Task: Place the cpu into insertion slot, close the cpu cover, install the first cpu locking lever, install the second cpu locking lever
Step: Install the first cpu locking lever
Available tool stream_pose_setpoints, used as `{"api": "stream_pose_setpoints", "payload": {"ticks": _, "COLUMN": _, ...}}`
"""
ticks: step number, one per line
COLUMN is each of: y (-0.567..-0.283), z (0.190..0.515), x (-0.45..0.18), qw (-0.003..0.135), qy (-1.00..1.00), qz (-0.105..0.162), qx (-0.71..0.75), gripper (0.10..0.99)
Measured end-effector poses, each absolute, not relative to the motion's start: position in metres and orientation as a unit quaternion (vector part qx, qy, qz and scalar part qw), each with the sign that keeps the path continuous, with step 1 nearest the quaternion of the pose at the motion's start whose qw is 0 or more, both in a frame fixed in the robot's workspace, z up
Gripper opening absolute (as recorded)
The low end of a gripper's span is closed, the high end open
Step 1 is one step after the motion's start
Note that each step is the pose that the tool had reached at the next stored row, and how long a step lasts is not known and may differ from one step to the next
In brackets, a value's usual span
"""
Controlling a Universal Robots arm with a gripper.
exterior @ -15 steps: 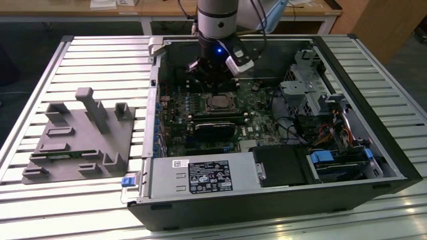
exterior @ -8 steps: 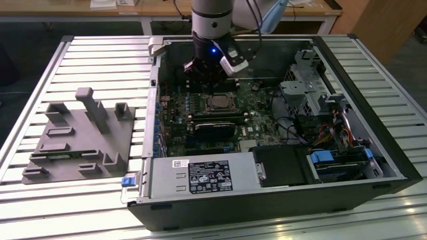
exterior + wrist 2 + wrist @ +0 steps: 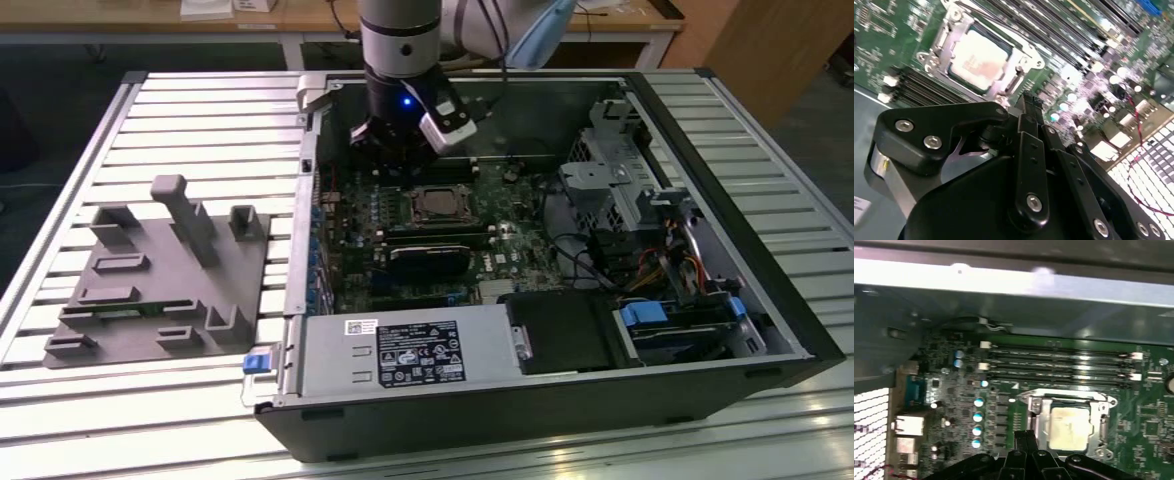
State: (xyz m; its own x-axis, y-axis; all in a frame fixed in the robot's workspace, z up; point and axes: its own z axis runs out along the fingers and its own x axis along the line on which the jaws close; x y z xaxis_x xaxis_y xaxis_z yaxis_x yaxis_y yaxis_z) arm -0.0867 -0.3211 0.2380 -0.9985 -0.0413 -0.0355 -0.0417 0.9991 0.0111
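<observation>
The cpu point(image 3: 437, 206) lies flat in the insertion slot point(image 3: 412, 193) in the middle of the green motherboard, its pale silvery top up. In both wrist views the cpu point(image 3: 979, 59) point(image 3: 1069, 427) sits inside the slot's metal rim point(image 3: 936, 56) point(image 3: 1064, 396), and the cover frame lies down around its edges. I cannot tell how the locking levers stand. My gripper point(image 3: 384, 165) hangs inside the open case just behind the slot, above the board. Its black fingers point(image 3: 1029, 102) point(image 3: 1021, 440) are pressed together with nothing between them.
The motherboard lies in an open computer case point(image 3: 747, 260) on a slatted table. Long memory slots point(image 3: 1059, 365) run beside the socket. A black module point(image 3: 427, 262), a power supply point(image 3: 400, 352) and a drive cage point(image 3: 621, 190) stand nearby. A grey fixture plate point(image 3: 160, 270) lies outside the case.
</observation>
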Motion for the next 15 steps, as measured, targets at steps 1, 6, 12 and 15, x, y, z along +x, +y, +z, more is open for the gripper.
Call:
{"api": "stream_pose_setpoints", "payload": {"ticks": 1, "y": -0.321, "z": 0.238, "x": -0.089, "qw": 0.018, "qy": 1.000, "qz": 0.006, "qx": -0.021, "gripper": 0.106}}
{"api": "stream_pose_setpoints", "payload": {"ticks": 6, "y": -0.321, "z": 0.238, "x": -0.098, "qw": 0.019, "qy": 1.000, "qz": 0.006, "qx": -0.021, "gripper": 0.106}}
{"api": "stream_pose_setpoints", "payload": {"ticks": 12, "y": -0.321, "z": 0.238, "x": -0.101, "qw": 0.019, "qy": 0.999, "qz": 0.027, "qx": -0.020, "gripper": 0.106}}
{"api": "stream_pose_setpoints", "payload": {"ticks": 15, "y": -0.321, "z": 0.238, "x": -0.104, "qw": 0.019, "qy": 0.999, "qz": 0.045, "qx": -0.020, "gripper": 0.106}}
